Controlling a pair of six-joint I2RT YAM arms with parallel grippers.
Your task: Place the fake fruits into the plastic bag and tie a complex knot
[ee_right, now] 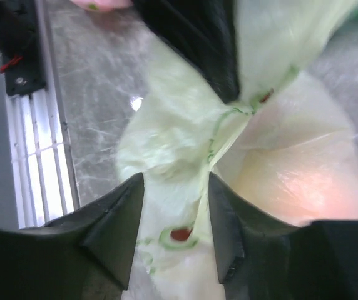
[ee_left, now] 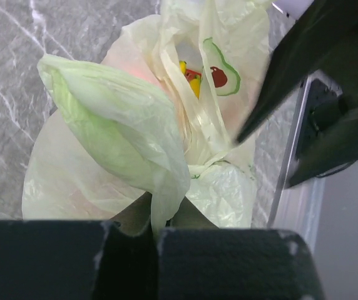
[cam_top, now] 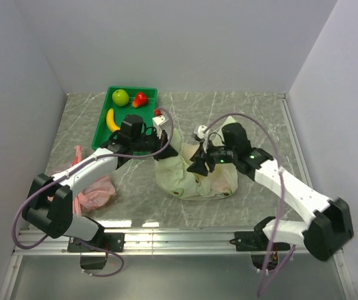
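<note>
The pale green plastic bag (cam_top: 194, 181) sits mid-table, bulging, with yellow and red fruit (ee_left: 191, 78) showing through its mouth. My left gripper (cam_top: 161, 144) is at the bag's left top, shut on a twisted handle strip (ee_left: 154, 226). My right gripper (cam_top: 199, 164) is at the bag's top centre, open, its fingers straddling gathered bag plastic (ee_right: 174, 187) without pinching it. A green apple (cam_top: 121, 97), a red fruit (cam_top: 140, 99) and a banana (cam_top: 112, 120) lie in the green tray (cam_top: 104, 134). A small red fruit (cam_top: 158, 112) lies at the tray's right edge.
A crumpled pink bag (cam_top: 92, 190) lies under my left arm at the table's left. The metal rail (cam_top: 179, 234) runs along the near edge. Grey walls close in the left, back and right sides.
</note>
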